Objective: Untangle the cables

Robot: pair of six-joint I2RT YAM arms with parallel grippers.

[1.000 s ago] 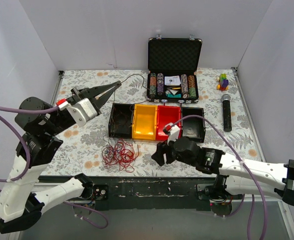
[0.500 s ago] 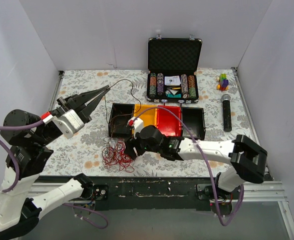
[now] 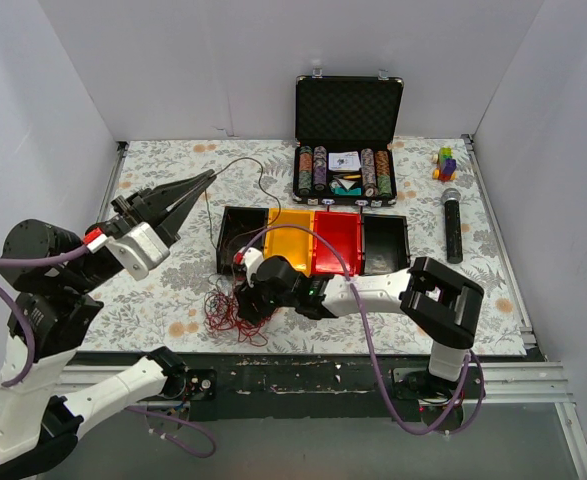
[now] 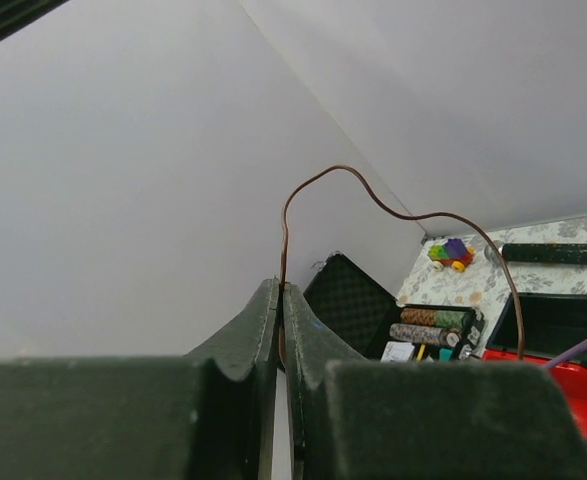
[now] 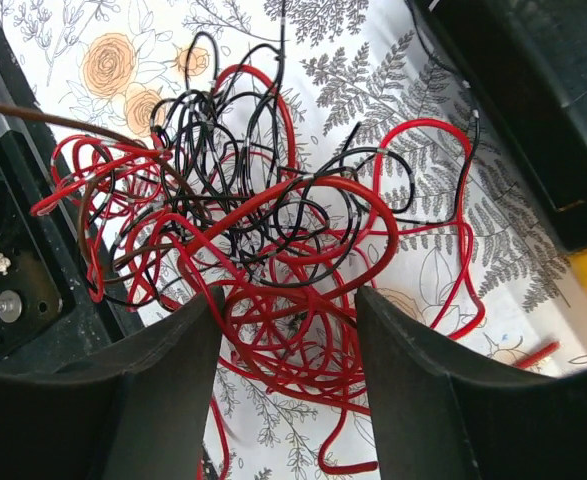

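The cables (image 3: 223,306) lie as a loose nest of red and black strands on the floral table near its front edge, left of centre. They fill the right wrist view (image 5: 263,220). My right gripper (image 3: 245,298) is open just above the nest, and its fingers straddle the red loops in the right wrist view (image 5: 288,300). My left gripper (image 3: 208,176) is raised at the back left, shut on a thin brown cable (image 3: 261,176). That cable arcs up from the fingertips (image 4: 280,286) and drops toward the bins (image 4: 393,205).
A row of black, yellow, red and black bins (image 3: 291,245) stands just behind the nest. An open poker chip case (image 3: 348,130) is at the back, with a microphone (image 3: 452,225) and toy blocks (image 3: 444,162) at the right. The black front rail (image 5: 13,270) lies beside the nest.
My right gripper has swept left from the front centre to over the nest. My left gripper, still holding the brown cable, has shifted slightly left.
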